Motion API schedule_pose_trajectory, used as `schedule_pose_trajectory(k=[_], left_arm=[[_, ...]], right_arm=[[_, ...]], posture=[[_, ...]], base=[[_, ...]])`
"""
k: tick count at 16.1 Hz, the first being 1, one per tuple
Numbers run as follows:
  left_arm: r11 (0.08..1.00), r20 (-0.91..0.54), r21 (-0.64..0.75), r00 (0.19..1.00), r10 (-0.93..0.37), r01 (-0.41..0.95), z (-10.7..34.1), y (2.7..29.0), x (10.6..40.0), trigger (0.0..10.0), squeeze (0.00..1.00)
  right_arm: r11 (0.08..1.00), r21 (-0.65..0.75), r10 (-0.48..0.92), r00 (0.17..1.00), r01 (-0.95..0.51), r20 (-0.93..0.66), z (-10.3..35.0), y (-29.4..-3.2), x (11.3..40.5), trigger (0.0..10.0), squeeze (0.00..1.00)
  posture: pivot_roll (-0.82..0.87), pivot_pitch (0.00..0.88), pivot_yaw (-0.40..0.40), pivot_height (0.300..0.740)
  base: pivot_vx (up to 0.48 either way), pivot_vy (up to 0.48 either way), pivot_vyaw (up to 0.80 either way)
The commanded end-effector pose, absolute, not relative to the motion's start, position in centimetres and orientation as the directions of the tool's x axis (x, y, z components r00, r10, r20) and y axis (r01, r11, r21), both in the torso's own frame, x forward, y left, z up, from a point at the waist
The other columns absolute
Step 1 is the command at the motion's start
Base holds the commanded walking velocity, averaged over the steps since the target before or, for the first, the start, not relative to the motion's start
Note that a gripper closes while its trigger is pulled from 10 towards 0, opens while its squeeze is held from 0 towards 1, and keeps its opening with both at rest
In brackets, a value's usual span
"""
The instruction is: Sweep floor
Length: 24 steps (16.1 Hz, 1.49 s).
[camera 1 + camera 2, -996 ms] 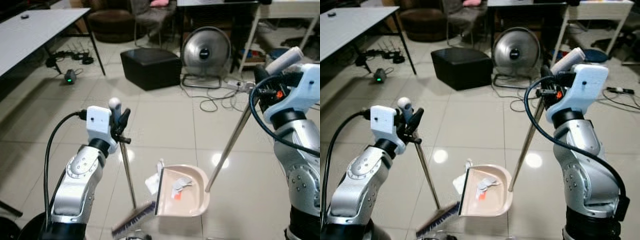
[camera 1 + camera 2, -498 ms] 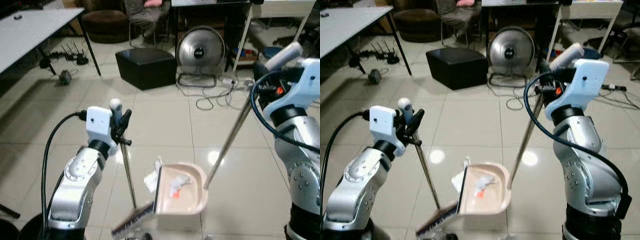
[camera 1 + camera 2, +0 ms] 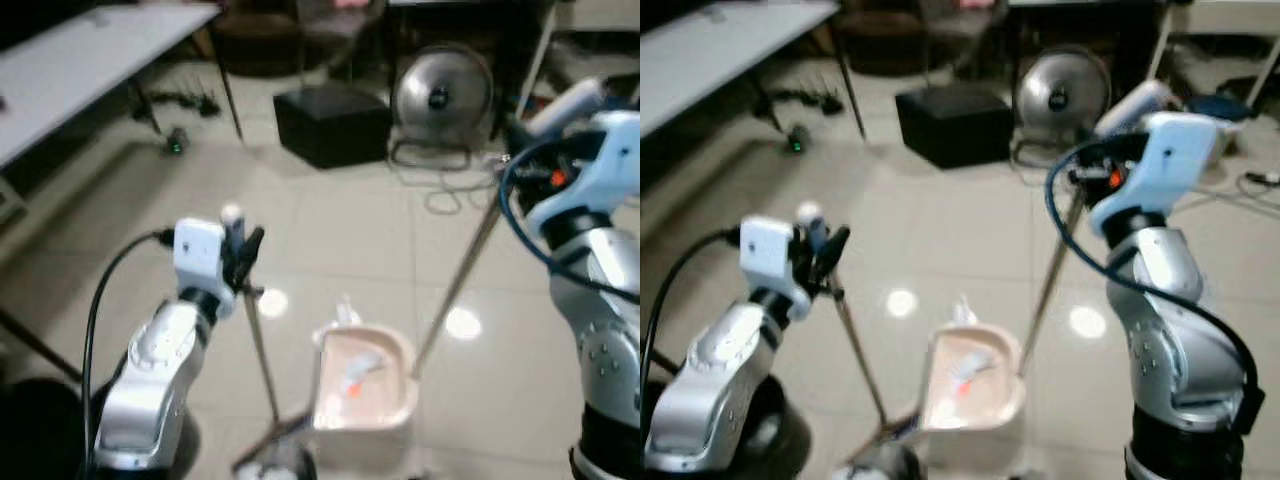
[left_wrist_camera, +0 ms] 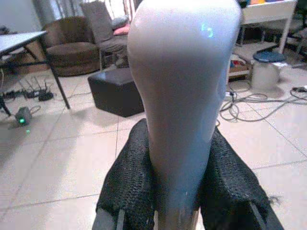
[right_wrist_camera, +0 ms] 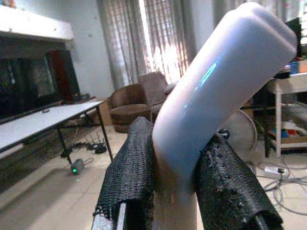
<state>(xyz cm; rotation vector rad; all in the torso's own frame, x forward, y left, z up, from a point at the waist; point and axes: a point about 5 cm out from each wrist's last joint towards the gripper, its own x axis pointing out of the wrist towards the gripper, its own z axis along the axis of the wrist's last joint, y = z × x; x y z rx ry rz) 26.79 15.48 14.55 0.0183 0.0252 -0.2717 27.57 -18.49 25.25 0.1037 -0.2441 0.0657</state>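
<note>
My left gripper (image 3: pixel 241 256) is shut on the top of the broom's thin metal handle (image 3: pixel 262 355). The white handle knob (image 4: pixel 184 96) sits between its black pads (image 4: pixel 129 184). The broom head (image 3: pixel 268 452) rests on the tiles just left of the beige dustpan (image 3: pixel 362 382), which holds white paper scraps and an orange bit. My right gripper (image 3: pixel 522 145) is shut on the white grip (image 5: pixel 216 96) of the dustpan's long handle (image 3: pixel 458 285), which slants down to the pan. The eye views are blurred.
A black ottoman (image 3: pixel 330 125) and a round floor fan (image 3: pixel 440 95) stand ahead, with loose cables (image 3: pixel 450 195) on the tiles beside them. A grey table (image 3: pixel 90 60) runs along the left, a small green-lit device (image 3: pixel 178 140) near its leg. Open tiles lie ahead.
The whole picture has shifted right and blurred, so the camera has turned left. Both grippers keep the same hold on the broom and the dustpan handle.
</note>
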Motion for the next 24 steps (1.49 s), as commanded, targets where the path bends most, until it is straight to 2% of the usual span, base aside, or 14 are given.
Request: schedule_pose_trajectory(k=[1,12,16,24], left_arm=[[0.961,0.0,0.036,0.961,-0.275,0.275,15.5,15.6,27.0,10.0,0.0],[0.961,-0.007,0.035,0.962,-0.273,0.273,15.4,15.7,26.8,10.0,0.0],[0.972,-0.016,0.021,0.973,-0.232,0.232,15.1,16.1,26.8,10.0,0.0],[0.984,-0.004,0.059,0.986,-0.166,0.166,15.2,17.3,26.4,10.0,0.0]], right_arm=[[0.992,0.089,0.058,0.952,-0.089,0.3,26.6,-18.3,27.3,10.0,0.0],[0.982,0.144,0.058,0.927,-0.119,0.37,28.9,-18.5,27.4,10.0,0.0],[0.98,0.156,0.055,0.923,-0.123,0.381,29.5,-18.7,27.6,10.0,0.0],[0.962,0.24,0.019,0.909,-0.13,0.416,30.4,-19.0,28.3,10.0,0.0]], posture=[[-0.05,0.009,0.082,0.74],[-0.04,0.01,0.079,0.74],[-0.04,0.01,0.074,0.74],[-0.01,0.01,0.058,0.74]], base=[[-0.274,0.0,0.0],[-0.268,0.0,0.0],[0.0,0.0,0.0],[0.0,0.0,0.8]])
